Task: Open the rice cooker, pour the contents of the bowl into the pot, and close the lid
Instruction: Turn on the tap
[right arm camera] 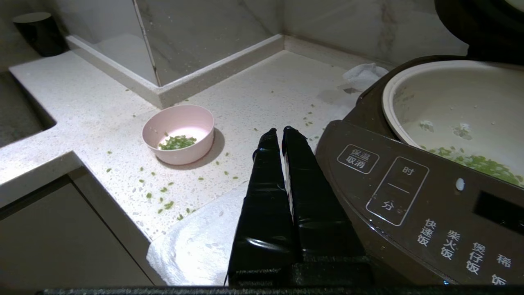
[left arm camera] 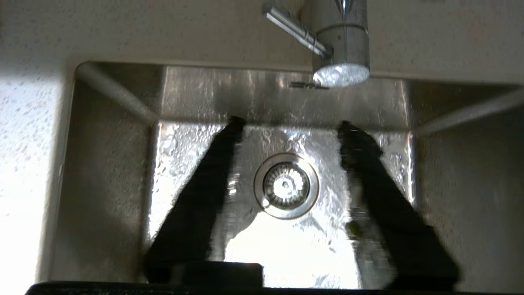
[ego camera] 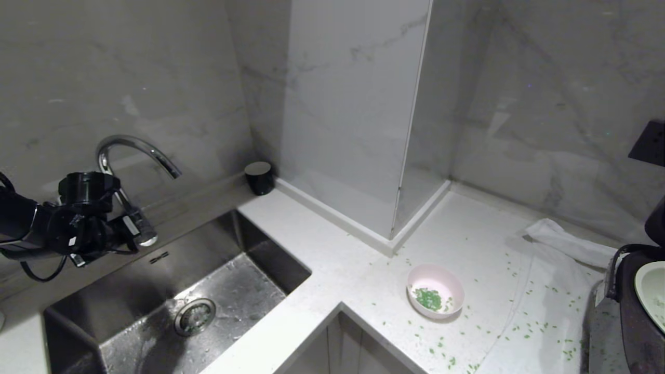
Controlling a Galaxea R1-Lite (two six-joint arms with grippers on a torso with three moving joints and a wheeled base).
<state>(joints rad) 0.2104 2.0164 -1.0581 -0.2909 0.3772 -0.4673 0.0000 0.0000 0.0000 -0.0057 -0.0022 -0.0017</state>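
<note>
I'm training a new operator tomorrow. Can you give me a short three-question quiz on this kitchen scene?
1. True or false: the small pink round bowl stands empty on the white speckled counter.
2. Over what does the left gripper hang? A) the steel sink B) the dark brown rice cooker C) the bowl
3. Fill in: the cooker's lid is ___, so the pale round inner pot shows.

Key: 1 false, green chopped bits lie in it; 2 A, its jaws stand apart above the drain; 3 open.
</note>
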